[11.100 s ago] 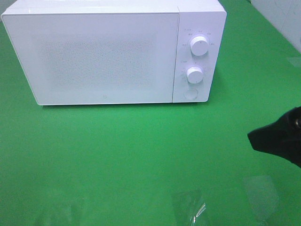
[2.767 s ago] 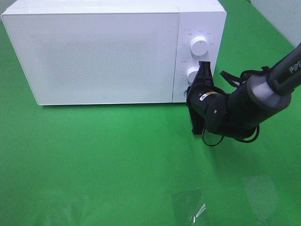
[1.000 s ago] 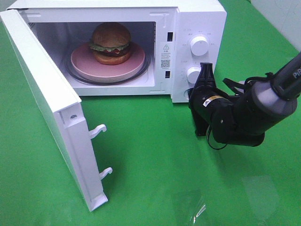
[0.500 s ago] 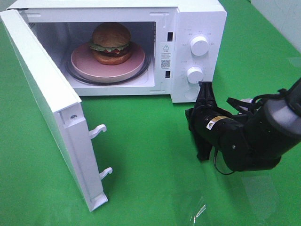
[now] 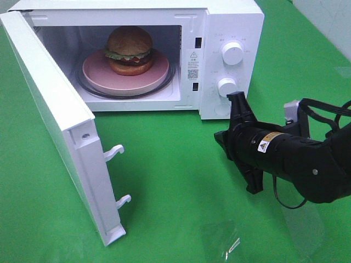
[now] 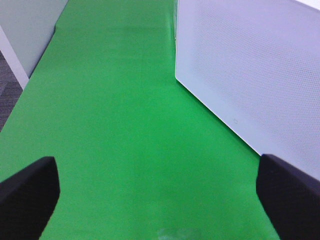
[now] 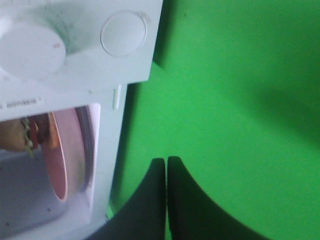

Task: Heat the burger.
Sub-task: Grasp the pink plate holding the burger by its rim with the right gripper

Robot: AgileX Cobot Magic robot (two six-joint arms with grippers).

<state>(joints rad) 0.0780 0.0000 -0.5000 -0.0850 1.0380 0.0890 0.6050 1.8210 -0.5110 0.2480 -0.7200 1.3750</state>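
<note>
- Facing the dotted outer face of the door [image 6: 250, 65] of the microwave [image 5: 230, 33], the left gripper [image 6: 156, 160] is caught only by its own wrist camera. Its fingers [image 6: 27, 195] are spread wide apart, and only the green cloth [image 6: 125, 125] is seen between them.
- At the microwave's left side the door is seen standing wide open, and two white latch hooks [image 5: 115, 152] are shown on its free edge.
- Inside the microwave's cavity the burger [image 5: 129, 50] is set upright on a pink plate [image 5: 98, 71], roughly at the plate's middle (bun on top, lettuce frilling out beneath it). The plate is carried by the glass turntable [image 5: 173, 71].
- On the microwave's right-hand panel an upper knob [image 5: 232, 53] and a lower knob [image 5: 227, 86] are stacked, and a round button [image 7: 123, 33] is placed below them.
- Just in front of that panel, low over the cloth, the right gripper [image 5: 219, 139] is found. Its fingers are pressed together with nothing between them (they read as one dark wedge in the wrist view). Whether the cloth is touched cannot be told.
</note>
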